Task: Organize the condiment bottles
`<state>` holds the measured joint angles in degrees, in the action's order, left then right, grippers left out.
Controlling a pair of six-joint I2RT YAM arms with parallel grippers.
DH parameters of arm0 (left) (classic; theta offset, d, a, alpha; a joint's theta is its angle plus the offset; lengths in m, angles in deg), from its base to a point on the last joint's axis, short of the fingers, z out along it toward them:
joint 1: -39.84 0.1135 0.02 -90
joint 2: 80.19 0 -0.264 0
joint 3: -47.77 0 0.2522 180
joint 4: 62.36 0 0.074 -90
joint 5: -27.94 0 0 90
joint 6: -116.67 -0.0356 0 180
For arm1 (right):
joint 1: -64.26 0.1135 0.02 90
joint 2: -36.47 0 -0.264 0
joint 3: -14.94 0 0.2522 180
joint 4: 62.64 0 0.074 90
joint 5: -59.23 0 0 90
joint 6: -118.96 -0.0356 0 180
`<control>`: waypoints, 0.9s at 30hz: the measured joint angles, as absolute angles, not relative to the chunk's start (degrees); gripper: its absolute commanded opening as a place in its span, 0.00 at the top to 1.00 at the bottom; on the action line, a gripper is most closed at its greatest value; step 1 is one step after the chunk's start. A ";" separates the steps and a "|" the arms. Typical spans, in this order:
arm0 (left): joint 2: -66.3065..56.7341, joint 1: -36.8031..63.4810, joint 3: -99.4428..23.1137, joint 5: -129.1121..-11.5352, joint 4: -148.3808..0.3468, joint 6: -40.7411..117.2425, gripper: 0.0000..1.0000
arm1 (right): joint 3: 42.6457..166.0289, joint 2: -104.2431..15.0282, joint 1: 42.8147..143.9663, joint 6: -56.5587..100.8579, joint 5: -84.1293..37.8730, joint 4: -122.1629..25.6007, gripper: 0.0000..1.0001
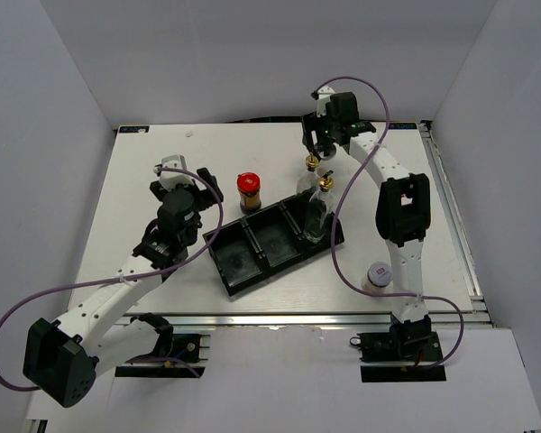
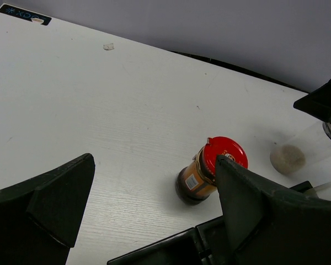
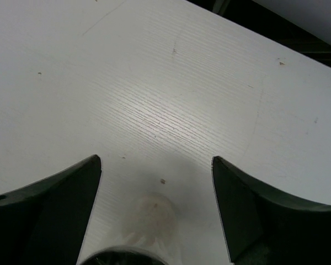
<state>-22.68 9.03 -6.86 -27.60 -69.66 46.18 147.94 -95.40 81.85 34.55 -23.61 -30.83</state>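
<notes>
I see the big white table point(image 1: 252, 144) first. The black tray point(image 1: 239, 260) sits in the middle of it, turned a bit, with three boxes in a row.

My left gripper point(image 2: 154, 162) is off to the left of the tray. Its fingers are spread wide and hold nothing. My right gripper point(image 3: 155, 160) is up at the far side of the table. Its fingers are spread wide too, with nothing in their grip. The top of a clear bottle shows low between them in the right wrist view.

One tall glass bottle point(image 1: 318, 216) with a gold spout stands in the right box of the tray. The other tall glass bottle point(image 1: 312, 165) stands on the table just behind that corner of the tray, under my right gripper.

The red-lidded jar point(image 1: 249, 191) stands on the table, just behind the tray and to the right of my left gripper.

One small pale shaker point(image 1: 173, 165) stands near the front edge, beside the right arm.
</notes>
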 measured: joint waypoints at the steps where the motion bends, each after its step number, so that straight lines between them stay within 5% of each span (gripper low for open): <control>1: -22.81 9.03 -6.84 -27.52 -69.64 46.18 0.02 | 147.92 -95.38 81.78 34.77 -23.85 -30.81 0.25; 3: -23.16 9.03 -6.77 -27.39 -69.62 46.18 0.02 | 147.33 -95.33 81.76 35.03 -24.24 -31.05 0.30; 6: -23.44 9.03 -6.73 -27.10 -69.53 46.18 0.02 | 145.58 -94.57 81.76 35.44 -24.51 -31.90 0.14; 11: -23.40 9.03 -6.73 -27.12 -69.51 46.16 0.02 | 144.42 -93.74 81.74 36.47 -25.08 -32.06 0.11; 27: -20.97 9.05 -7.38 -28.20 -69.66 45.65 0.02 | 142.15 -89.24 81.59 37.22 -33.69 -29.15 0.11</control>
